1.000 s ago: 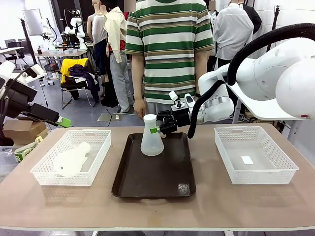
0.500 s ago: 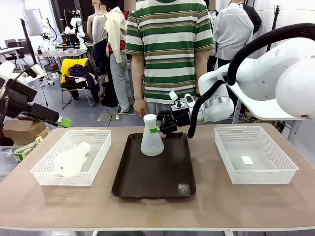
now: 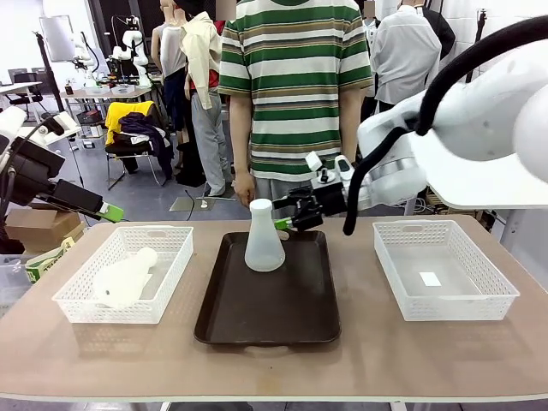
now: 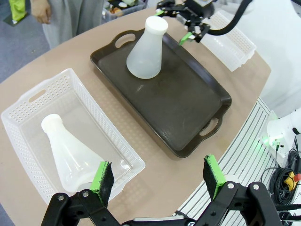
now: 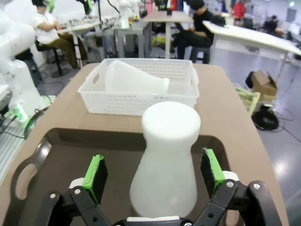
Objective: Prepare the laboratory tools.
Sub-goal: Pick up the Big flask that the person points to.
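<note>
— What is the person wearing?

— The person is wearing a short-sleeved T-shirt point(image 3: 295, 77) banded in green, white and brown stripes.

— And what is the robot looking like?

— Glossy white rounded shells are covering its right arm point(image 3: 497, 111), and a thick black ribbed hose point(image 3: 435, 90) is running over them.

— And farther out?

— The black link-fingered right gripper point(image 5: 153, 175) is wearing bright green pads point(image 5: 95, 178) on white tips, with small silver screws point(image 5: 226, 183) showing at the joints. The left gripper point(image 4: 157, 175) is showing the same black links, green pads and screws.
</note>
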Action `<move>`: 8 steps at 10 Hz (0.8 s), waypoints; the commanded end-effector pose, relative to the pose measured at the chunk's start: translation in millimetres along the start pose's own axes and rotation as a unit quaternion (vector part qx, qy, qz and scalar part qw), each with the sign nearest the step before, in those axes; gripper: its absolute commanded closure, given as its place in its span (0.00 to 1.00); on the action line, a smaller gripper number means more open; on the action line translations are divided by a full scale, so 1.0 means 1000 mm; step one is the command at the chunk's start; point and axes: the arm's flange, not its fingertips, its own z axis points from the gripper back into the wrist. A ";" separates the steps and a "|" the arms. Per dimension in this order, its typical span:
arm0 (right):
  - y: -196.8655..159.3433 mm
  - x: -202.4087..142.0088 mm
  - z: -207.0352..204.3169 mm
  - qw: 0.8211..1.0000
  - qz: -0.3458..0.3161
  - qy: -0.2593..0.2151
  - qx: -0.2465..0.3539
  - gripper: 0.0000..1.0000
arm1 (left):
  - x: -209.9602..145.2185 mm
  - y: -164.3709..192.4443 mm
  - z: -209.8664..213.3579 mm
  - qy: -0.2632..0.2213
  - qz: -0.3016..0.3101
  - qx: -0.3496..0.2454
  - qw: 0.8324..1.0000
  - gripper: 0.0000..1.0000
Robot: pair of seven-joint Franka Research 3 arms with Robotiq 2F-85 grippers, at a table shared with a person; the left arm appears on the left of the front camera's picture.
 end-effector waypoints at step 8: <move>0.150 0.050 0.231 0.936 -0.122 0.176 -0.281 0.00 | 0.000 0.002 0.000 -0.004 0.001 -0.009 1.000 0.00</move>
